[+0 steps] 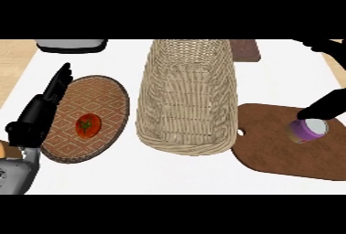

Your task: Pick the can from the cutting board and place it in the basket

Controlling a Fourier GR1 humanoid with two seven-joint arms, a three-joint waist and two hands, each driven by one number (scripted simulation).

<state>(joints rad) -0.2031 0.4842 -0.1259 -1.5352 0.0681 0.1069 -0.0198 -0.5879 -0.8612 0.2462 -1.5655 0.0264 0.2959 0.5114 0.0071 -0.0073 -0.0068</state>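
While the can (309,130) sits on the brown wooden cutting board (283,160) at the right of the white counter (169,173), the right hand (324,105) comes in from the view's right edge and slants down to it, its black tip meeting the can's upper edge. From this angle it cannot be told whether that hand is spread, closed or clamped on the can, since only a dark tapering shape shows above it. The can is in the board's upper right part, its purple-rimmed pale end turned up toward the view and its tan side showing to the left. The board has rounded corners and a small hole near its left edge, which lies just beside the basket (188,96). The basket is a tall pale wicker one in the middle of the counter, its open mouth toward the lower part of the view, with nothing visible inside. To its left lies a round woven plate (101,96) with a brown diamond pattern and a dark rim, and on it a small red tomato-like fruit (88,125) with a green top. The left hand (37,119) shows at the view's left edge beside the plate's rim, held open with its fingers straight and pointing up. A grey object (71,44) sits at the counter's far left, and a dark brown block (245,49) shows behind the basket.
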